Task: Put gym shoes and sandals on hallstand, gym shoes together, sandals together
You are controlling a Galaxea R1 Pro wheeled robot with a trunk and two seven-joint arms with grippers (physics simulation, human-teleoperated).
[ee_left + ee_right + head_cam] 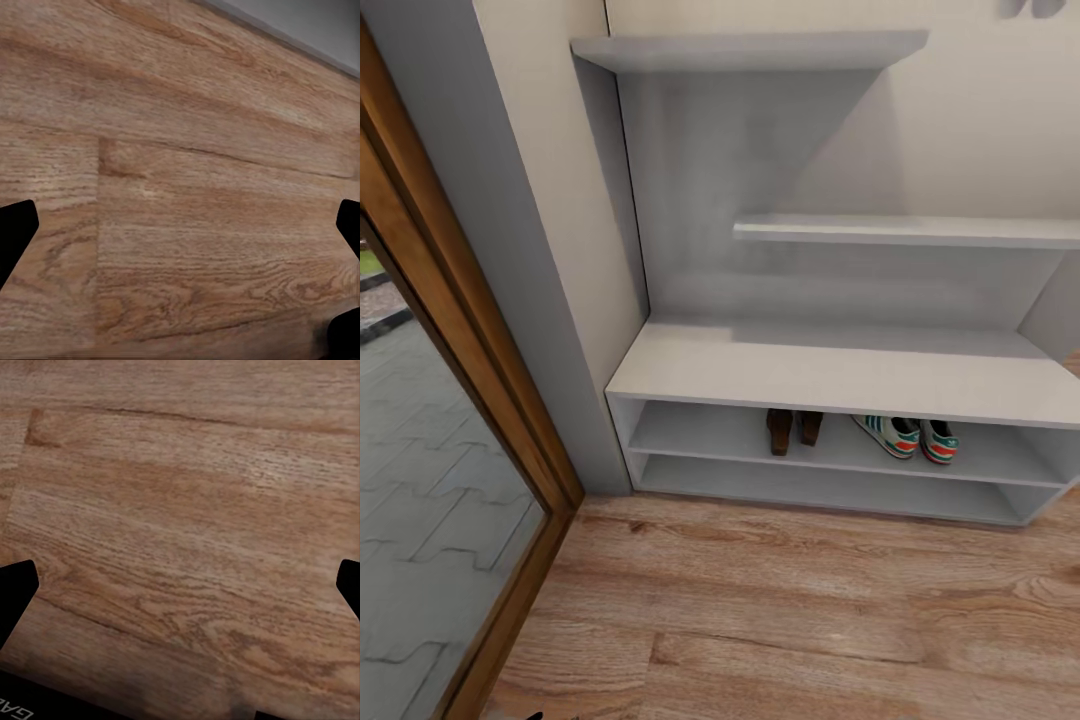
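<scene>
The pale grey hallstand [840,375] stands against the wall, with a long bench, two open tiers below and stepped shelves above. On its upper tier sit two brown sandals [793,430] side by side. Just right of them, on the same tier, two white gym shoes [908,436] with green stripes and red-orange heels lie next to each other. The corridor floor [790,610] in front is bare wood planking. My left gripper [180,225] and right gripper [180,585] each hang open above bare floor, black fingertips wide apart at the picture's edges, with nothing between them.
A wood-framed glass door [450,440] with a grey jamb stands at the left, showing paving outside. The hallstand's lower tier [830,488] holds nothing. A grey skirting edge [300,30] shows in the left wrist view.
</scene>
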